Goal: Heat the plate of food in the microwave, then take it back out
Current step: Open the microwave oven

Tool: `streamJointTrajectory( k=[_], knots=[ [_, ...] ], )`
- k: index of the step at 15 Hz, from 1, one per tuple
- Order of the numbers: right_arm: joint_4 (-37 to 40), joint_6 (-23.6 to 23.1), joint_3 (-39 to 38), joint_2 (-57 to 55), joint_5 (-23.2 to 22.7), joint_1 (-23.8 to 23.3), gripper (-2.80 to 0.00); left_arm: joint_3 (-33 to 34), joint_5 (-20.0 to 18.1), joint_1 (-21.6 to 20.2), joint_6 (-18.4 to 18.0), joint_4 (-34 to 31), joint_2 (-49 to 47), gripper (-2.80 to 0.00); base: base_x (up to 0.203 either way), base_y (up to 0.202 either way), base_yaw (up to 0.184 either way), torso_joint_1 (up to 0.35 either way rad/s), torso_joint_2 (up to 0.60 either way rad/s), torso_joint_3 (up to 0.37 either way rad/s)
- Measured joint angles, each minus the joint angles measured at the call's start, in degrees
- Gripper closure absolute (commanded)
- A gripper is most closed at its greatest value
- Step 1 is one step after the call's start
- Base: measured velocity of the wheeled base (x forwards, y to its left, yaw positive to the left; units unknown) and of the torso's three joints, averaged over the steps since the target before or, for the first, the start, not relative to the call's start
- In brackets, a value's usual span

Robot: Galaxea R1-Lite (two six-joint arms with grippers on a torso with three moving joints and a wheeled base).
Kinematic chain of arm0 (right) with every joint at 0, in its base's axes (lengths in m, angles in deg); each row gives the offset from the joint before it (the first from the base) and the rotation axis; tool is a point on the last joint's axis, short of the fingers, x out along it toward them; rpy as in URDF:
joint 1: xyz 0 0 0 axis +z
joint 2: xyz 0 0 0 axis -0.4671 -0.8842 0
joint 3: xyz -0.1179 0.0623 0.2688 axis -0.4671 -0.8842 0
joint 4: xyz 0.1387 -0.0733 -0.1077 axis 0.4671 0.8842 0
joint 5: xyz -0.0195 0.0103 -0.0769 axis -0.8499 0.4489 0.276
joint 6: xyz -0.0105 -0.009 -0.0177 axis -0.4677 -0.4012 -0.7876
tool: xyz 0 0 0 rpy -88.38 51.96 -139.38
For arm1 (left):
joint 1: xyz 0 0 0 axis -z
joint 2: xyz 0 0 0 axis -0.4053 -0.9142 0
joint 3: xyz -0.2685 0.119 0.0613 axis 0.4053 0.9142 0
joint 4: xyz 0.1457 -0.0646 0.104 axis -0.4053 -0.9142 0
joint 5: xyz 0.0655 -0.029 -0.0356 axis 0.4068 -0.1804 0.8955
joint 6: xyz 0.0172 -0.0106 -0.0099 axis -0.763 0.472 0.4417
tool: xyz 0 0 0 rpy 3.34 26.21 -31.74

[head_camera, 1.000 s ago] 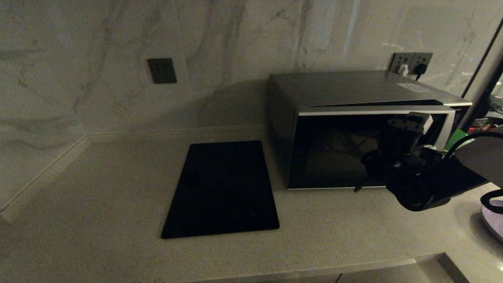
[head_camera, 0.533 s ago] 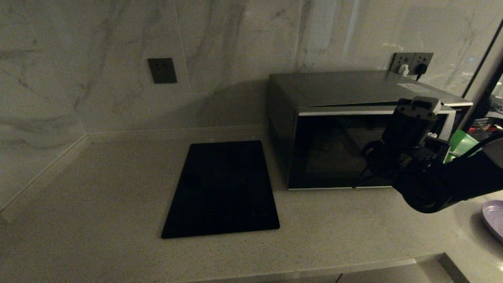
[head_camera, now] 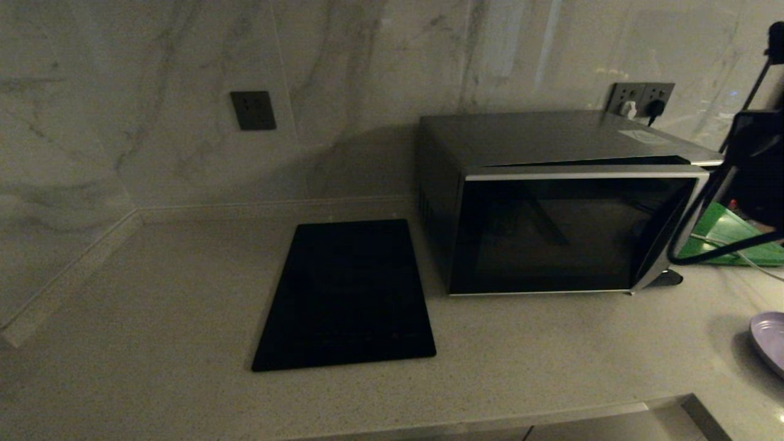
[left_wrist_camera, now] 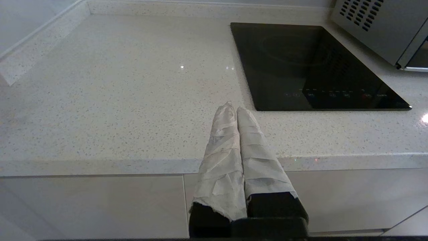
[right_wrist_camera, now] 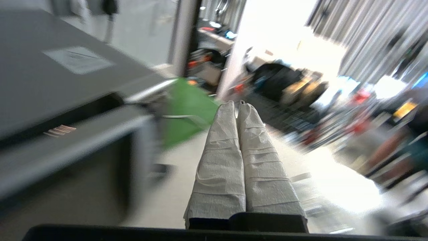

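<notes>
Speckled stone countertop runs under a marble backsplash; I see the microwave (head_camera: 551, 208) near the back right, door slightly ajar, its long side along the wall. Its top carries a pale label too small to read. Just left lies the black glass cooktop (head_camera: 346, 294); behind the microwave's right end, a green board (head_camera: 729, 236). The plate of food (head_camera: 768, 340) sits at the counter's right edge, half cut off. My right gripper (right_wrist_camera: 238, 103) hangs raised beside the microwave's right end, fingers pressed together, empty. My left gripper (left_wrist_camera: 233, 107) is parked at the front edge, fingers together.

Cooktop (head_camera: 345, 296) lies left of microwave (head_camera: 551, 202) on counter (head_camera: 153, 343).
</notes>
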Motion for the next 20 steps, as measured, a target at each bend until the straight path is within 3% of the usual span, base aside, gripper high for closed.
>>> streamJointTrajectory(
  k=[4,7,10,16,20],
  knots=[
    [19.03,-15.34,3.36,12.3,-3.03,4.04,0.0,0.0,-0.02,0.0,-0.01,0.01,0.0,0.0,0.0,0.0,0.0,0.0,0.0,0.0],
    [23.25,-26.11,3.6,17.9,-7.91,4.9,0.0,0.0,-0.01,0.02,0.01,0.0,0.0,0.0,0.0,0.0,0.0,0.0,0.0,0.0],
    [31.26,-31.76,4.39,22.69,-13.96,5.04,0.0,0.0,0.0,0.02,0.0,0.0,0.0,0.0,0.0,0.0,0.0,0.0,0.0,0.0],
    [70.6,-30.95,18.97,29.53,-23.13,5.09,0.0,0.0,0.0,0.0,0.0,0.01,0.0,0.0,0.0,0.0,0.0,0.0,0.0,0.0],
    [88.39,-18.36,26.47,31.0,-29.13,4.78,0.0,0.0,0.0,0.0,-0.01,0.0,0.0,0.0,0.0,0.0,0.0,0.0,0.0,0.0]
  ],
)
